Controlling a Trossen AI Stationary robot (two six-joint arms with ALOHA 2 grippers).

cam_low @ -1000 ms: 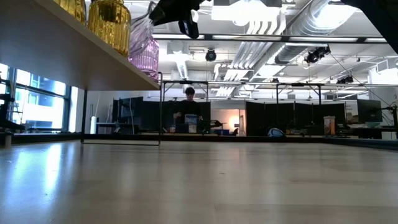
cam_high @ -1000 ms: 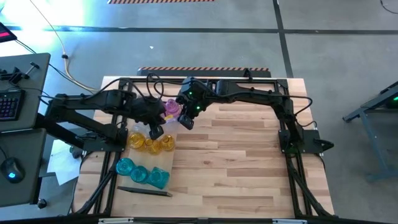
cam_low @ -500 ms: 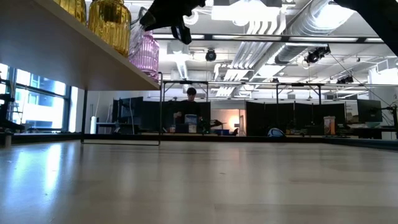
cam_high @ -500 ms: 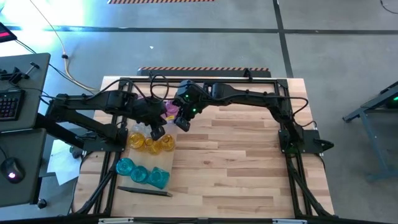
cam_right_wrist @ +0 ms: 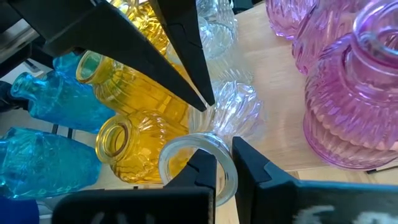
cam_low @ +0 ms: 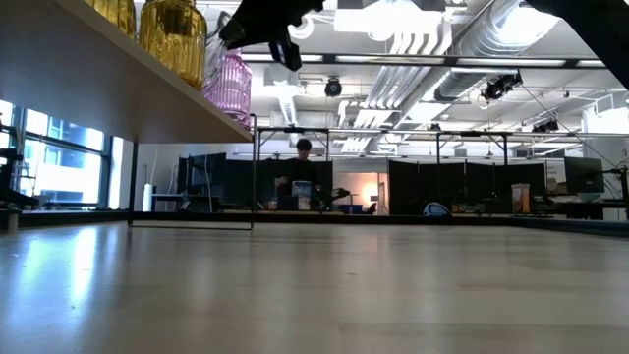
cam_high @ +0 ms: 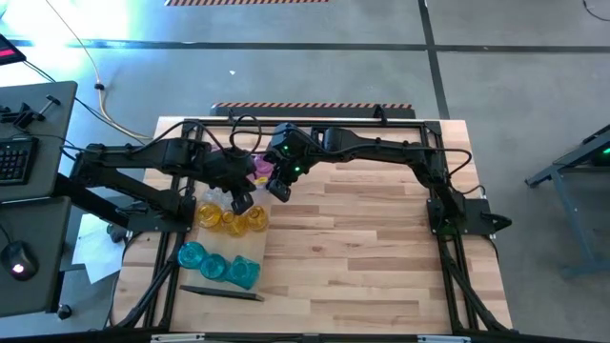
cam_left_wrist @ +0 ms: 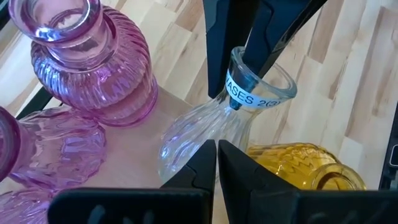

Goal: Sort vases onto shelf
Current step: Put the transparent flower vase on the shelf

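A clear glass vase (cam_left_wrist: pixel 199 127) stands tilted on the light-wood shelf (cam_left_wrist: pixel 152 134), between the pink vases (cam_left_wrist: pixel 93 74) and the yellow vases (cam_right_wrist: pixel 134 93). My right gripper (cam_right_wrist: pixel 224 163) is shut on its rim. My left gripper (cam_left_wrist: pixel 216 152) is shut, with its tips at the vase's ribbed body. In the high view the left gripper (cam_high: pixel 242 201) and the right gripper (cam_high: pixel 279 188) meet over the shelf's far part. Teal vases (cam_high: pixel 214 263) stand toward the near end. The low view shows the shelf (cam_low: pixel 88 74) from below. My left gripper has its shut fingertips (cam_right_wrist: pixel 205 99) against the clear vase's ribbed body (cam_left_wrist: pixel 186 134), coming slanting down from the table's left side. My right gripper pinches the vase's rim wall (cam_right_wrist: pixel 229 171), one finger inside the mouth and one outside. It comes slanting down from the table's right. The neck (cam_left_wrist: pixel 249 93) tilts up toward it, and the body stays on the shelf.
Pink vases crowd the shelf just beyond the clear vase, yellow ones (cam_high: pixel 231 220) lie just nearer. A dark thin rail (cam_high: pixel 221 293) lies at the shelf's near end. The butcher-block tabletop (cam_high: pixel 362 248) spreads to the right. A person (cam_low: pixel 301 172) is far behind.
My right gripper has shifted a little toward the table's left, taking the clear vase's neck with it, then kept still. In the low view the pink vase shows more fully than before.
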